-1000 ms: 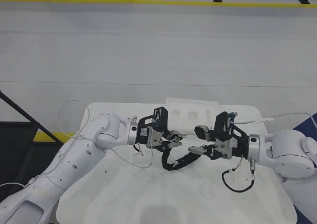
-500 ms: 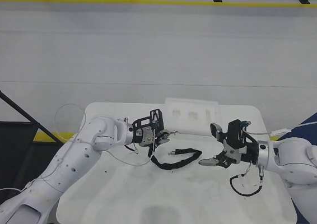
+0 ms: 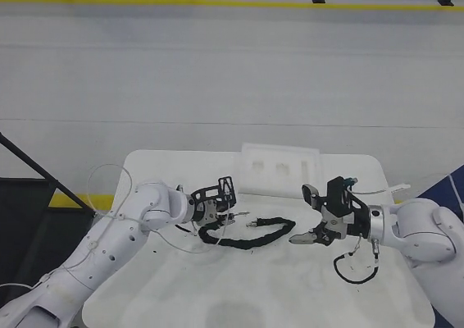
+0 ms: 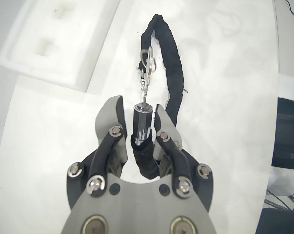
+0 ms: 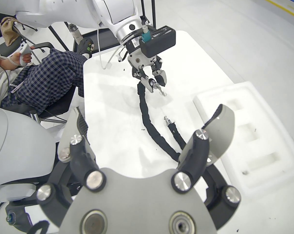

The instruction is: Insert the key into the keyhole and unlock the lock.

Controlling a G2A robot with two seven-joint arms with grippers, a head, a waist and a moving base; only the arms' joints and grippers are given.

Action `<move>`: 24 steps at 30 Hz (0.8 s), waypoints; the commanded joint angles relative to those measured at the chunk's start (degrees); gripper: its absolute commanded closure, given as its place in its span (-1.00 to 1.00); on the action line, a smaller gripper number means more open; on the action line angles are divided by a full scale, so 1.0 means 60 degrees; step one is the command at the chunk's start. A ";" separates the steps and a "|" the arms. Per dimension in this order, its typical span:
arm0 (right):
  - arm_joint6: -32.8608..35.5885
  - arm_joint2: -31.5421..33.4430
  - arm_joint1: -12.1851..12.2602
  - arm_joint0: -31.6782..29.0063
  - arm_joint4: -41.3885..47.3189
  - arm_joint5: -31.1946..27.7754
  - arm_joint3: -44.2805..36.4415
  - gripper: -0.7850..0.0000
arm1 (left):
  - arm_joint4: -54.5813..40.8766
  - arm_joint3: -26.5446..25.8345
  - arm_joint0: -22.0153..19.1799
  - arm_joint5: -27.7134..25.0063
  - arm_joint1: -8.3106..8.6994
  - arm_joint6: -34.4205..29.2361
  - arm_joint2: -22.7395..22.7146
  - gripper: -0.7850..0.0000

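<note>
A black sleeved chain lock (image 3: 252, 238) lies in a curve on the white table (image 3: 240, 287). Its shiny lock cylinder (image 4: 142, 122) sits between the fingers of my left gripper (image 4: 139, 105), which is open with a small gap on one side. The key (image 4: 148, 69), on a ring, sticks out of the keyhole. The chain's free end with its metal pin (image 5: 166, 121) lies loose on the table, apart from the cylinder. My right gripper (image 5: 149, 115) hovers open with nothing in it over the chain's far bend, to the right of the lock (image 3: 304, 238).
A white foam tray (image 3: 281, 168) with several recesses stands at the table's back edge, just behind the chain. A thin black cable loop (image 3: 351, 266) hangs under the right arm. Bare tabletop lies toward the front.
The two grippers were together at the lock in mid-table. The right one has stayed about where it was, open. The left has shifted left and down with the cylinder; the chain lies stretched out.
</note>
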 commanded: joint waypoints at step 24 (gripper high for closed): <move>-0.1656 -0.2478 -0.0493 0.5092 -0.0499 -0.1463 0.4516 -1.00 | -0.2572 0.2345 -0.4512 -0.2478 -0.0439 0.1837 -0.0056 -1.00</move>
